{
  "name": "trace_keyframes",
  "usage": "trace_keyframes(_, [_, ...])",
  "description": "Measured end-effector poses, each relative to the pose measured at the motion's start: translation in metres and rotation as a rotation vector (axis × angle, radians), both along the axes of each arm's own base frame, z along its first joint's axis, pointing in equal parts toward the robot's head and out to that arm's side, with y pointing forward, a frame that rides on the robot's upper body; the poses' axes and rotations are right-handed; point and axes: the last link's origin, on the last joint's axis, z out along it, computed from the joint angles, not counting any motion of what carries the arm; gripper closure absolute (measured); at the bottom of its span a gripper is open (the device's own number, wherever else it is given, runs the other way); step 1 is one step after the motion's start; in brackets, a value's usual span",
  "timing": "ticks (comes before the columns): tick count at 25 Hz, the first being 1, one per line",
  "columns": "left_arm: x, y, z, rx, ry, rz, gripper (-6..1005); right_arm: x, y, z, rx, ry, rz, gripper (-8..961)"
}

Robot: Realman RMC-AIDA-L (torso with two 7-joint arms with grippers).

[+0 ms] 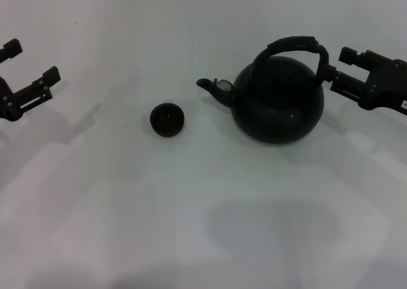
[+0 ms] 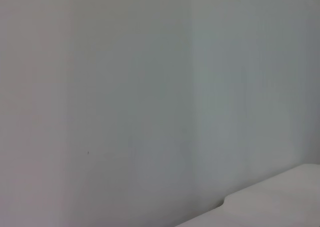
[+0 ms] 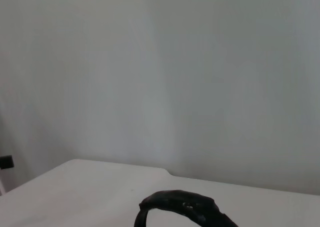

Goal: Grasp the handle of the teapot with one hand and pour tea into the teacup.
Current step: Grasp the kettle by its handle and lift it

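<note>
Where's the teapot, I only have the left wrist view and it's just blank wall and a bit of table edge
Observer: In the head view the teapot stands upright on the table, right of centre.
Operator: Which way is the spout pointing?
Observer: Toward the robot's left, at the teacup, which stands apart from it with bare table between.
Operator: Is either arm on it?
Observer: The right gripper is at the right end of the handle; its fingers look open just short of that end, and the pot is not lifted.
Operator: And my left arm?
Observer: The left gripper hovers open at the far left edge, well clear of the cup.
</note>
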Motion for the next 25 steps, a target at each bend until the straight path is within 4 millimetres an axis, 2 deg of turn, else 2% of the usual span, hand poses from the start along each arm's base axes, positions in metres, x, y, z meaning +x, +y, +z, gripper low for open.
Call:
trace_keyframes(13, [-0.003, 0.000, 0.004, 0.021, 0.007, 0.010, 134, -0.002, 0.014, -0.024, -0.043, -0.011, -0.044, 315])
trace_keyframes(25, [-0.005, -0.001, 0.005, 0.030, 0.011, 0.014, 134, -0.001, 0.024, -0.023, -0.015, 0.005, -0.079, 316])
